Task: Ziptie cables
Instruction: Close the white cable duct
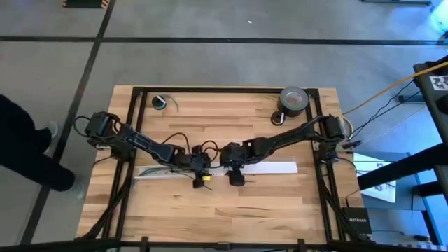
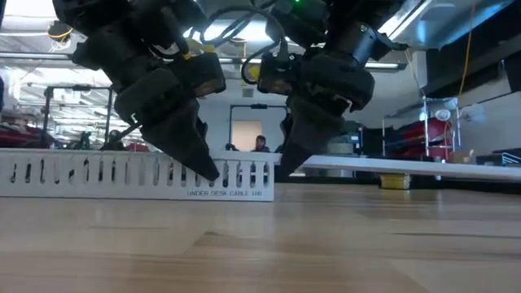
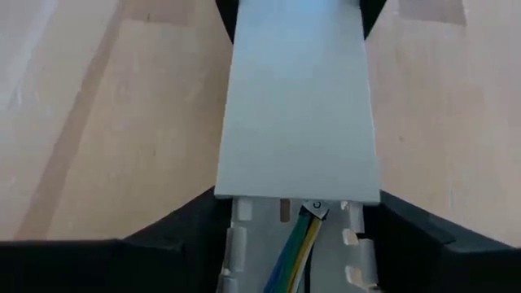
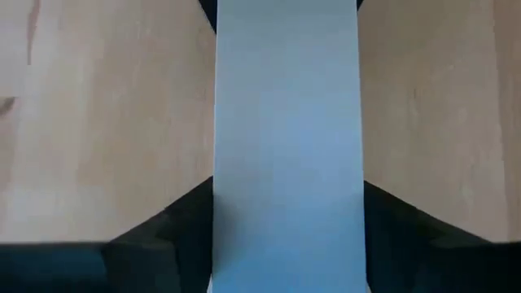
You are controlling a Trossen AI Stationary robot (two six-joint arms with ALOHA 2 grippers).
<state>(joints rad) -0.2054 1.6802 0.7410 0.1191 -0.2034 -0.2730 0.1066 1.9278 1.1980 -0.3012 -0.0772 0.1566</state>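
A long white slotted cable channel [image 1: 157, 171] lies across the table's middle, with a flat white cover strip [image 1: 269, 167] on its right part. The cables [image 3: 297, 248], blue, yellow and green wires here, lie inside the channel and run under the cover's end. I cannot make out the ziptie. My left gripper [image 1: 199, 175] straddles the channel at the cover's left end. My right gripper [image 1: 236, 175] straddles the cover just to the right. Each has its fingers closed in against the strip's long sides. My left gripper comes from above with one finger [image 3: 191, 232] on each long side of the channel, right at the cover's end [image 3: 297, 183]. The fingers lie across the strip, which is held above the table. My right gripper pinches the cover's two long edges [image 4: 220, 212] between its fingers [image 4: 175, 224], from above and across the strip. In the low view the cover [image 2: 407, 165] runs level, slightly above the table top.
A grey tape roll [image 1: 294, 100] stands at the far right corner, and a small dark ring with a wire [image 1: 161, 103] at the far left. A black frame [image 1: 133, 126] borders the table. A person [image 1: 21, 147] stands off the left side.
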